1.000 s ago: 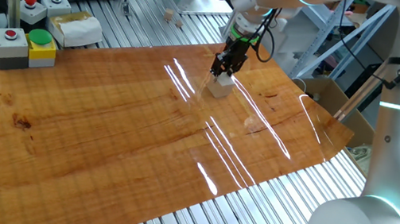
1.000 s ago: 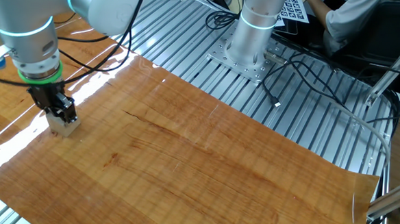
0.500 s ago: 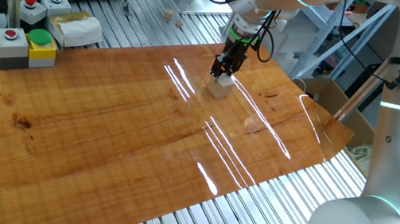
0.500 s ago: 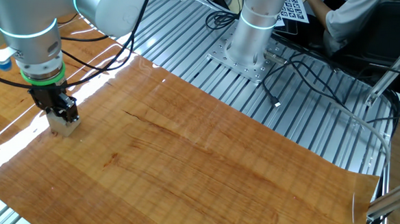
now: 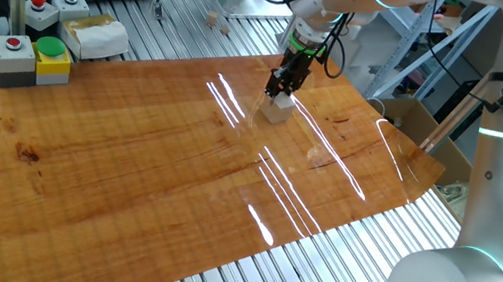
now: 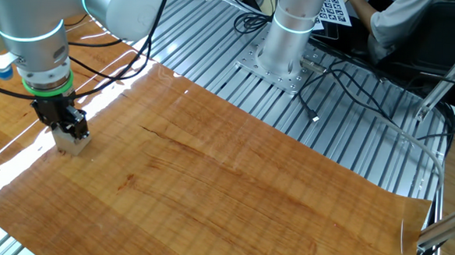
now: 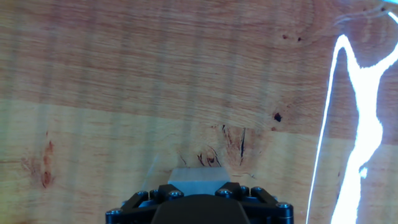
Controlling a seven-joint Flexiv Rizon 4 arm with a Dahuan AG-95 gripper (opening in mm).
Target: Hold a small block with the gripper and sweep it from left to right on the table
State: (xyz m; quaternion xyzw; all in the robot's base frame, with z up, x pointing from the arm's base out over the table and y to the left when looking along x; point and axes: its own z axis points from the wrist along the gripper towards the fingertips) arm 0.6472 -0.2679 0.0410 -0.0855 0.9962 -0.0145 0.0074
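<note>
The small block (image 5: 278,109) is a pale wooden cube resting on the table (image 5: 127,162) near its far edge. My gripper (image 5: 280,87) stands straight over it, its black fingers shut on the block's upper part. In the other fixed view the gripper (image 6: 65,127) holds the block (image 6: 75,142) near the table's (image 6: 232,190) left side. In the hand view the block (image 7: 199,175) shows as a pale edge just beyond the black gripper body (image 7: 199,208), on the table (image 7: 155,81).
Two grey button boxes (image 5: 32,58) (image 5: 56,9) and a white packet (image 5: 94,35) stand at the far left by the ribbed aluminium frame (image 5: 312,272). The arm's base (image 6: 287,37) and cables (image 6: 347,79) lie beyond the board. Bright glare streaks (image 7: 348,124) cross the wood.
</note>
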